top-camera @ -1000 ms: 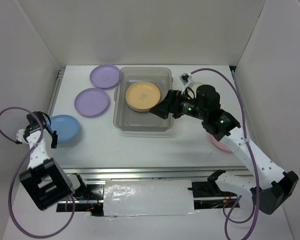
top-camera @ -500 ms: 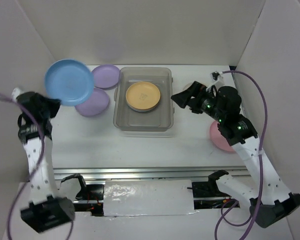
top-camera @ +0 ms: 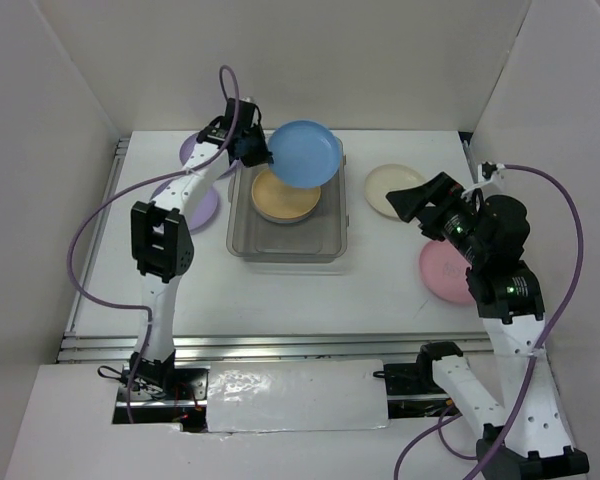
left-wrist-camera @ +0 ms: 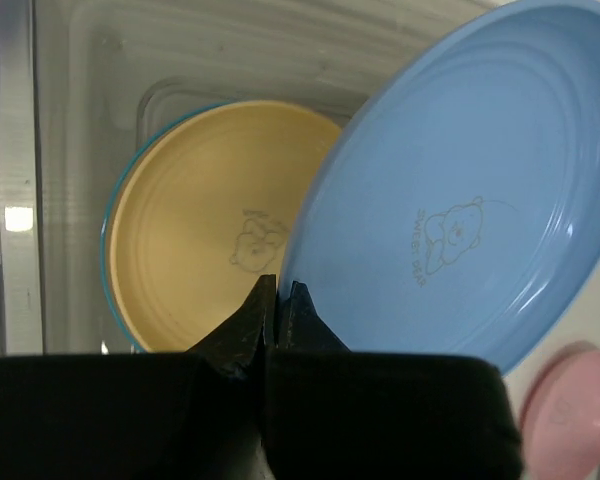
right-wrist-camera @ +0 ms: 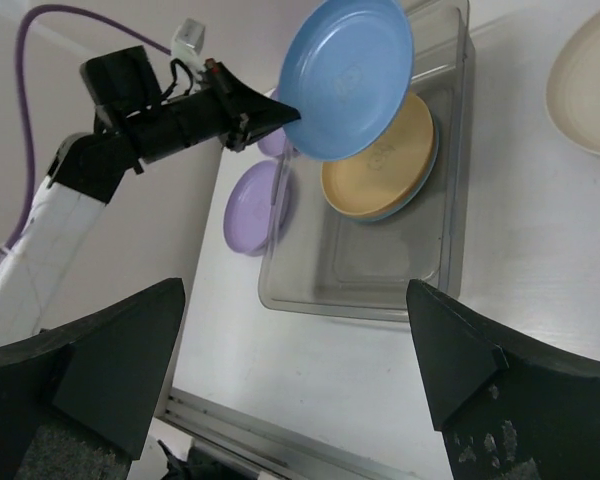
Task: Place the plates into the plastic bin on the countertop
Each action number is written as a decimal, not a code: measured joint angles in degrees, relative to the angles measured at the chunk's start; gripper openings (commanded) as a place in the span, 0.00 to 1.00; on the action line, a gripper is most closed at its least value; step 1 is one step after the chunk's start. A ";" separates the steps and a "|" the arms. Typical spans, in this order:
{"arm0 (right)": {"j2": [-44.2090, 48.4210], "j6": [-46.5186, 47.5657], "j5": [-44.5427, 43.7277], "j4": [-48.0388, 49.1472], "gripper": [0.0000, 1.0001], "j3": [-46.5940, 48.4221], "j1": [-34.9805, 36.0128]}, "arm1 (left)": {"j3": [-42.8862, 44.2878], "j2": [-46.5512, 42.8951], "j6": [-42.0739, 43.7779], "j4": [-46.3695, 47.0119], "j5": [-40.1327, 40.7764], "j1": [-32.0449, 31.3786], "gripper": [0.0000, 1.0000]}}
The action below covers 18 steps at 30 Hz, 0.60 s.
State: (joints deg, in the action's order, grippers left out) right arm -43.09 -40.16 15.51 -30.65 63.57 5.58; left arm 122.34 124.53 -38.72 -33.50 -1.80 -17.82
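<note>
At the far left of the white surface (top-camera: 280,300), two lavender plates (right-wrist-camera: 255,210) lie flat right beside the plastic bin (top-camera: 285,262), with nothing gripping them. The left arm (top-camera: 160,240) reaches over them toward the bin. Its jaws are shut tight on the near rim of the blue plate (top-camera: 303,153). That plate hangs tilted in the air above the bin's far end and has not been set down.

Below it, the yellow-orange plate (top-camera: 280,198) lies flat on a teal plate in the bin. A teal edge shows around its rim, from the plate underneath.

To the right of the bin, the cream plate (top-camera: 385,185) rests on the surface. Nearer the front, the pink plate (top-camera: 442,275) lies partly under the right arm (top-camera: 500,270). The right arm's jaws are spread wide and hold nothing, raised just beside the cream plate.

By my reading, two plates are clearly in the bin and a third is about to be released over them. Four more plates in view remain on the surface: two lavender, the cream and the pink. No white fruit-print plate is visible in any view.
</note>
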 measured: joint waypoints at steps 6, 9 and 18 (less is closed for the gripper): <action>-0.39 0.72 3.13 -0.70 1.00 -0.92 -1.66 | -1.03 3.87 0.83 -4.92 3.15 0.83 0.00; -0.35 0.81 4.02 -0.63 1.00 -1.60 -1.66 | -2.91 3.87 0.90 -5.55 4.61 1.77 0.00; -0.61 0.46 5.27 -0.20 1.00 -3.50 -0.33 | -4.48 3.61 1.27 -6.80 5.11 2.05 0.94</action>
State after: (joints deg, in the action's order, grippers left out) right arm -43.70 -39.70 20.78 -30.85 60.07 5.26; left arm 117.86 128.14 -37.45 -40.29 3.31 -15.77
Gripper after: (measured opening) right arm 0.998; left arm 0.468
